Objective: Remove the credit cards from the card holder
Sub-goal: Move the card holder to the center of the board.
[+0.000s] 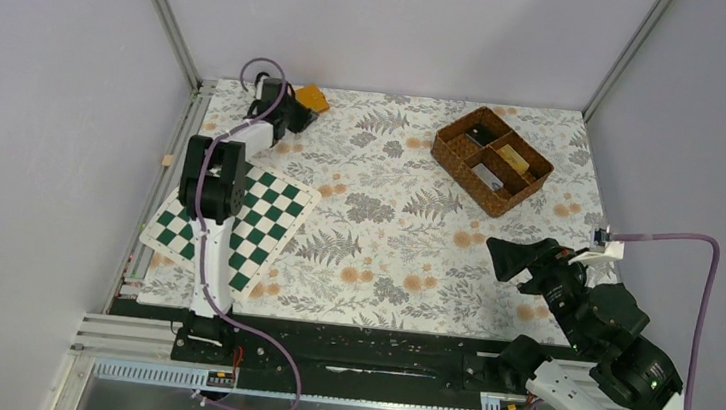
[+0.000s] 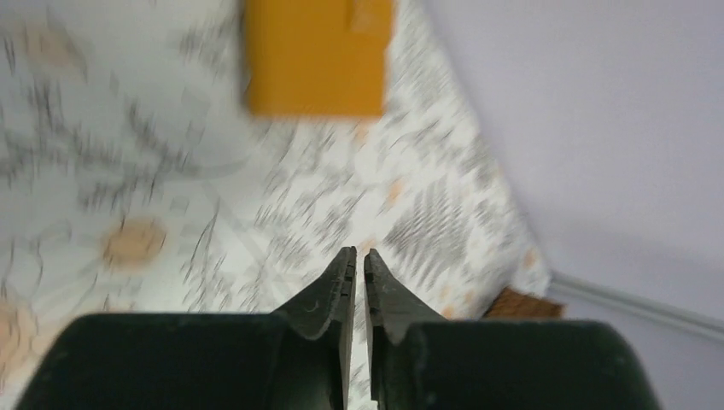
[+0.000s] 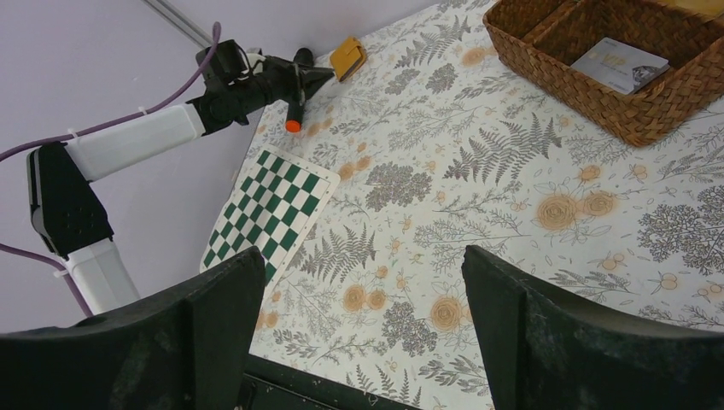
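The orange-tan card holder [image 1: 311, 97] [image 3: 347, 57] lies at the far left corner of the floral table. It shows blurred in the left wrist view, card holder [image 2: 318, 55] ahead of the fingers and apart from them. My left gripper [image 1: 298, 110] [image 2: 359, 252] [image 3: 327, 76] is shut with nothing between its jaws, its tips just short of the holder. Across the table, in the wicker basket, lie a beige card [image 1: 514, 159] and a pale printed card [image 1: 488, 178] [image 3: 619, 66]. My right gripper [image 1: 500, 260] [image 3: 363, 256] hangs open and empty over the near right of the table.
The brown wicker basket [image 1: 448, 145] [image 3: 598, 111] with several compartments stands at the back right. A green-and-white checkered board [image 1: 232, 223] [image 3: 269, 205] lies at the near left under the left arm. Grey walls close in at the back and both sides.
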You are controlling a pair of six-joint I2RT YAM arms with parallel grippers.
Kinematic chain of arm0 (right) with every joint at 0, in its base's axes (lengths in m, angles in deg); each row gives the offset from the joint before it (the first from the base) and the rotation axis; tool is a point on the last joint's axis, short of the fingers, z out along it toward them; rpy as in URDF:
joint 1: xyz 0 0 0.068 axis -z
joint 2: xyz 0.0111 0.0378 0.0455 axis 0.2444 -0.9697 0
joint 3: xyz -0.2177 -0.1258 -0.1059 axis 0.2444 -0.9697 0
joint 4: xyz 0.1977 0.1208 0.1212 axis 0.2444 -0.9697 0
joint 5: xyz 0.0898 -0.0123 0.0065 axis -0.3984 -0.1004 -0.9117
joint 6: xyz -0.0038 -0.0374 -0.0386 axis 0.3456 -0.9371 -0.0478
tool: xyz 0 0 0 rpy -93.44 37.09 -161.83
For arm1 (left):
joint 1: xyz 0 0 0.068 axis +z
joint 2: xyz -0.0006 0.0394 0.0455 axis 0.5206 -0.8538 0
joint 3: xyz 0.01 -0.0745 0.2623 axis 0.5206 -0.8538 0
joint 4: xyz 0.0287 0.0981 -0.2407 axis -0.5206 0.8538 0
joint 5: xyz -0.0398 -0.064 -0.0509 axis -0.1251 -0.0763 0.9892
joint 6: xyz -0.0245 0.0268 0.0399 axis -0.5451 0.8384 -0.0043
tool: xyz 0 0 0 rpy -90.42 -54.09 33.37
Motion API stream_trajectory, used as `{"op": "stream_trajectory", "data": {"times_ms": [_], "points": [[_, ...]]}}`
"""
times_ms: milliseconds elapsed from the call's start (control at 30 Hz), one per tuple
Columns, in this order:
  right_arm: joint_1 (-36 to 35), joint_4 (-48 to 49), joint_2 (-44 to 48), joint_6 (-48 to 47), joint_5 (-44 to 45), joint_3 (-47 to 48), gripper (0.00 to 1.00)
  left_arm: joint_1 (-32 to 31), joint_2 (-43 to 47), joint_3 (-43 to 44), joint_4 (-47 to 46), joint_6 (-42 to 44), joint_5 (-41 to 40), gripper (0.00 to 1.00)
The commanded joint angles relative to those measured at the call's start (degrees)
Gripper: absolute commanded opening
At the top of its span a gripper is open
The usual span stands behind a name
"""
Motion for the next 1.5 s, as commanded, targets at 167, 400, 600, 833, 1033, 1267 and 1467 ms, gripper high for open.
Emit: {"op": "stream_trajectory", "data": {"times_ms": [167, 400, 600, 833, 1033, 1267, 1467], "points": [[-0.3, 0.7, 1.4, 0.6, 3.6, 0.2, 0.9, 3.3, -6.9, 15.0, -7.4, -2.3, -8.5, 0.09], [-0.3, 0.9, -0.5, -0.9, 6.1, 2.1, 0.9, 4.8, -18.1, 31.3, 0.9, -5.7, -10.2, 0.07], [-0.3, 1.5, -3.2, -2.5, 6.7, 4.7, 0.9, 4.6, -22.6, 36.6, 6.7, -9.2, -7.3, 0.08], [-0.3, 1.5, -2.9, -1.9, 6.8, 5.9, 0.89, 3.2, -24.0, 39.0, 15.7, -9.3, -2.1, 0.04], [-0.3, 1.4, 0.9, -0.3, 7.0, 4.1, 0.88, 1.5, -21.8, 35.8, 22.1, -6.0, -0.2, 0.0], [-0.3, -0.9, 4.7, 2.7, 6.7, 3.1, 0.87, -1.2, -17.6, 29.5, 26.3, -2.0, 2.6, 0.0], [-0.3, -2.1, 7.4, 4.2, 6.1, 2.2, 0.86, -3.8, -10.3, 17.9, 25.3, 0.6, 2.7, 0.0]]}}
